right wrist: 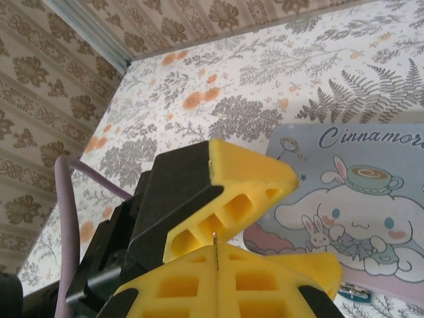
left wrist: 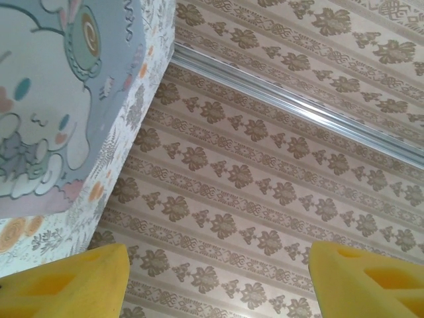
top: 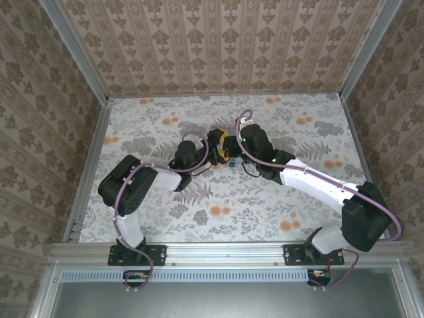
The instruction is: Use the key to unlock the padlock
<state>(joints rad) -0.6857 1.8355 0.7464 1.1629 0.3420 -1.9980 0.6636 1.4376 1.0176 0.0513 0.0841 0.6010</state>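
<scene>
Floral mat (right wrist: 232, 79); key (right wrist: 215, 239) (in right gripper (right wrist: 217, 252))

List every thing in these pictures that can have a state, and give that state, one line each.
left hand: open, holding nothing.
right hand: shut on the key.
key: pinched in the right hand, thin tip poking out.
tin: flat on the mat, picture side up.
padlock: at the tin's edge; locked or not cannot be told.
</scene>
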